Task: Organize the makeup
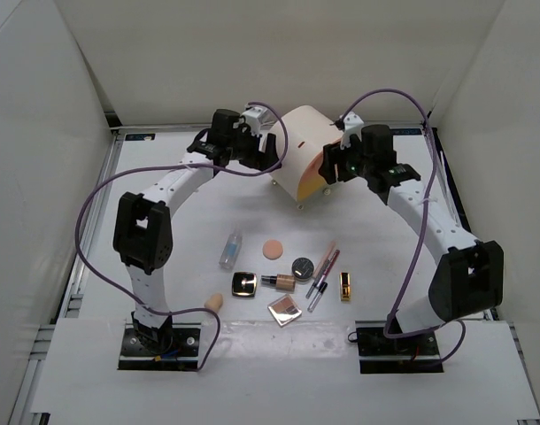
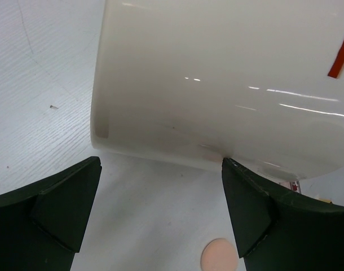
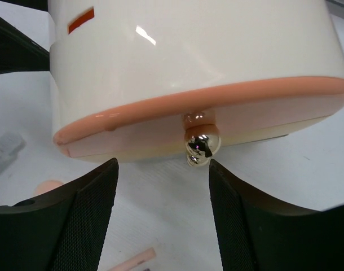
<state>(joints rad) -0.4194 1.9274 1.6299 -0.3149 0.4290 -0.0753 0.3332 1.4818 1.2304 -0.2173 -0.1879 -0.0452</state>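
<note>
The makeup lies loose in the middle of the table: a clear little bottle (image 1: 231, 251), a peach round puff (image 1: 273, 249), a round black compact (image 1: 303, 266), two pink slim tubes (image 1: 323, 267), a gold lipstick (image 1: 345, 285), a foundation bottle (image 1: 279, 282), two square compacts (image 1: 244, 284) and a beige egg sponge (image 1: 215, 302). My left gripper (image 2: 161, 214) is open and empty at the left side of the cream cylinder box (image 2: 217, 73). My right gripper (image 3: 161, 209) is open and empty just in front of the gold knob (image 3: 201, 141) on the box's orange drawer front (image 3: 206, 107).
The cream cylinder box (image 1: 301, 150) stands at the back centre between both grippers. White walls close in the table at the back and both sides. The puff (image 2: 219, 255) shows below the left fingers. A pink tube (image 3: 135, 261) lies below the right fingers.
</note>
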